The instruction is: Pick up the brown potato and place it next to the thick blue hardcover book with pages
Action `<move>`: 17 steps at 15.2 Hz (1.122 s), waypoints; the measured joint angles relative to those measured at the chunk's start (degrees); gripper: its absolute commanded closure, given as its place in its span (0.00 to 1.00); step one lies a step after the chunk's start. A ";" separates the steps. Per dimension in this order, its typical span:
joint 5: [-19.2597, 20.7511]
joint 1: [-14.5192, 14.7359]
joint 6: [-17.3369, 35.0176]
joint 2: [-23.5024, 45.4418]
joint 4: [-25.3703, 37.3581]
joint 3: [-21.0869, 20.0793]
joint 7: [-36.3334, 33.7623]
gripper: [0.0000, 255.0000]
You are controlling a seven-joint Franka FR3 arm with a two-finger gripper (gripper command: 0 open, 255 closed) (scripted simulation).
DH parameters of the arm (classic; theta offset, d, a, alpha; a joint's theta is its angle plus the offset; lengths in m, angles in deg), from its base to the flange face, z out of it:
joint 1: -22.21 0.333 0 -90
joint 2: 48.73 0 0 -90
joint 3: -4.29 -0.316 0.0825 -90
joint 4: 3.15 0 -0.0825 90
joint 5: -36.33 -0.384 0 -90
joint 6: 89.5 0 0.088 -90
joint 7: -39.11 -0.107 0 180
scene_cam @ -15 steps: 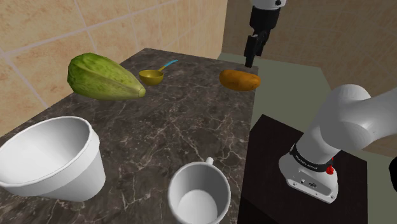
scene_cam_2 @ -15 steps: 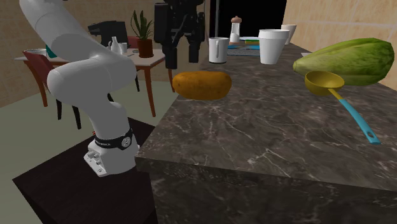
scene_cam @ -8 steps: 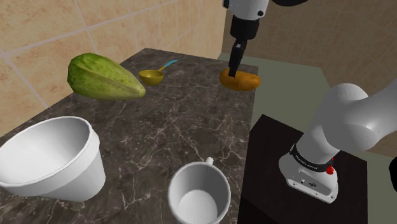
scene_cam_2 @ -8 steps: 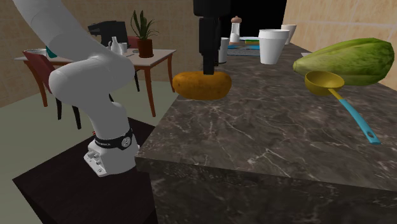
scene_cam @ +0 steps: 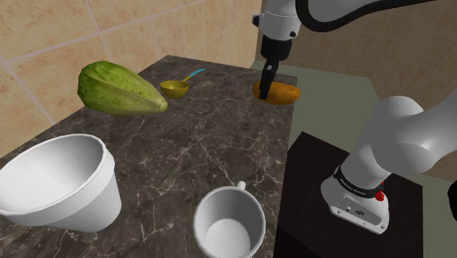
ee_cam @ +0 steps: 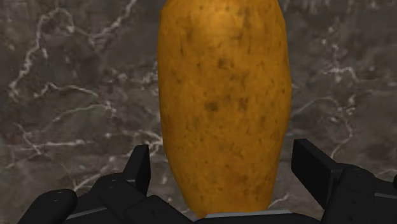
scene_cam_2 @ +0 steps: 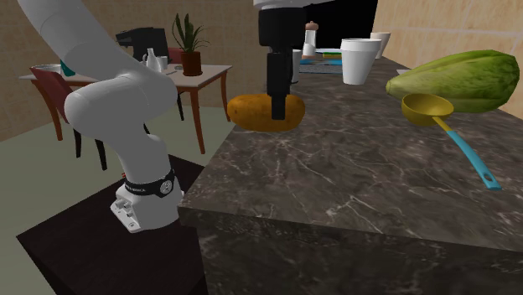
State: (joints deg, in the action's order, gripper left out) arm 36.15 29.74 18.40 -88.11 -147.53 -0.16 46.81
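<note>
Dark veined marble makes up the counter (scene_cam: 212, 139), and the orange-brown potato (scene_cam: 284, 93) lies on it at the corner nearest the arm's stand, close to the edge. The gripper (scene_cam: 264, 94) hangs straight down over the potato's end farther from the arm's stand. In the wrist view we see the potato (ee_cam: 222, 95) running lengthwise between the two black fingers (ee_cam: 141, 168), which stand spread on either side of it. A sliver of marble shows beside the one finger, so we judge that nothing is pinched yet.

We read this as the grasp step: the approach looks finished, and the next move calls for pressing the fingers together across the potato's narrow width, then lifting it clear of the counter (scene_cam_2: 352, 176).

Further out along the counter lie a gold measuring spoon (scene_cam: 174, 89) with a blue handle and a large green fruit (scene_cam: 121, 89), with a white bowl (scene_cam: 55, 179) and a white mug (scene_cam: 228, 223) at the near end. In the second exterior view, a bluish flat shape (scene_cam_2: 325, 62) sits among white cups at the counter's far end. It may be the book, though we cannot tell for certain. If it is, the carry runs almost the length of the counter.
</note>
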 measured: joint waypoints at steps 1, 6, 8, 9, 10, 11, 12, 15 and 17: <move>0.02 -0.02 0.14 0.00 -0.13 0.03 0.04 0.00; 0.02 -0.02 0.29 0.04 -0.23 0.02 0.03 1.00; 0.01 -0.01 0.31 0.03 -0.19 0.02 0.03 1.00; 0.01 -0.01 0.31 0.04 -0.18 0.02 0.03 1.00; 0.01 -0.01 0.31 0.05 -0.17 0.02 0.03 1.00; 0.01 -0.01 0.31 0.05 -0.17 0.02 0.03 1.00; 0.00 -0.01 0.30 0.05 -0.17 0.02 0.03 1.00; 0.01 -0.02 0.28 0.05 -0.16 0.03 0.04 1.00; 0.03 -0.03 -0.14 0.00 0.19 0.05 0.06 1.00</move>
State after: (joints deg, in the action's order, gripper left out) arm 36.18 29.71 18.26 -88.11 -147.34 -0.11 46.87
